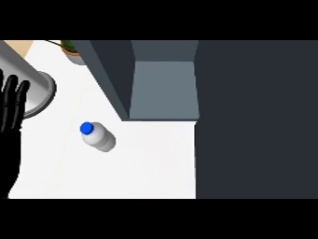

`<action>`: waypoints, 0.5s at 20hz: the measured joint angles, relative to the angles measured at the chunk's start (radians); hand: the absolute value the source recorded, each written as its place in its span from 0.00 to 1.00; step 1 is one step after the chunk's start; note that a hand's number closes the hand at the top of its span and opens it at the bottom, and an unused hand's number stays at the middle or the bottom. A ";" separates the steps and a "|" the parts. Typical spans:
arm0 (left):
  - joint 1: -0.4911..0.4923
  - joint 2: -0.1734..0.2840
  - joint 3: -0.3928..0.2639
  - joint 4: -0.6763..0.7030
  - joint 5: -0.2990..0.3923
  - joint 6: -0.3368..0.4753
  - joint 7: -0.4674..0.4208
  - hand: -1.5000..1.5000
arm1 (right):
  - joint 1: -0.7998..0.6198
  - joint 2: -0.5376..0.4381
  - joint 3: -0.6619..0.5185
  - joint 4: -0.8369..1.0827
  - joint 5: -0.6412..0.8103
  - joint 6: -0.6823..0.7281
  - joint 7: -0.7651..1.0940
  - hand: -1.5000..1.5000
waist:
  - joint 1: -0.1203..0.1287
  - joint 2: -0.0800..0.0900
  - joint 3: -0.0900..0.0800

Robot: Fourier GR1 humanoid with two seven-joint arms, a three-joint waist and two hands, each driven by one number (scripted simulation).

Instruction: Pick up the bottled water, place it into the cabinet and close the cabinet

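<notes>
A small white water bottle [98,137] with a blue cap stands on the white counter [148,163], left of centre. Behind it, up and to the right, is the dark grey cabinet [265,116], its inside [162,88] showing as a lighter grey space. The cabinet door [109,74] stands open, along the right of that space. My left hand [3,107] rests at the left edge, black fingers straight and pointing up, well apart from the bottle. No right hand shows.
A long white cylinder with a grey rim sits at the left, partly behind my left hand. A potted plant [70,49] stands at the back near the top of the cabinet's left side wall. The cabinet's dark door fills the right side.
</notes>
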 measured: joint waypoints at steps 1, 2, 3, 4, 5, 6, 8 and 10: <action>0.009 -0.003 -0.011 0.011 0.014 -0.019 -0.019 0.00 | 0.017 -0.006 -0.003 0.000 -0.008 0.013 -0.004 0.00 | -0.001 -0.003 0.003; 0.008 0.009 -0.023 0.010 0.049 -0.058 -0.019 0.00 | 0.022 -0.005 0.003 -0.006 -0.007 0.014 0.002 0.00 | -0.002 -0.006 0.006; 0.004 0.021 -0.041 0.009 0.088 -0.104 -0.020 0.00 | 0.029 -0.004 0.006 -0.010 -0.010 0.018 0.003 0.00 | -0.006 -0.008 0.008; 0.001 0.035 -0.064 0.007 0.132 -0.156 -0.020 0.00 | 0.036 -0.002 0.012 -0.016 -0.010 0.020 0.004 0.00 | -0.011 -0.011 0.009; -0.002 0.049 -0.090 0.004 0.176 -0.211 -0.019 0.00 | 0.044 0.002 0.018 -0.021 -0.010 0.020 0.006 0.00 | -0.017 -0.012 0.010; -0.010 0.064 -0.121 0.001 0.219 -0.267 -0.017 0.00 | 0.052 0.002 0.024 -0.027 -0.014 0.026 0.006 0.00 | -0.028 -0.014 0.010; 0.018 0.085 -0.196 0.027 0.309 -0.361 0.028 0.00 | 0.072 0.013 0.062 -0.024 -0.060 0.061 0.026 0.00 | -0.037 -0.010 0.013; 0.054 0.118 -0.242 0.036 0.412 -0.446 0.069 0.00 | 0.097 0.016 0.088 -0.035 -0.101 0.089 0.048 0.00 | -0.035 -0.011 0.013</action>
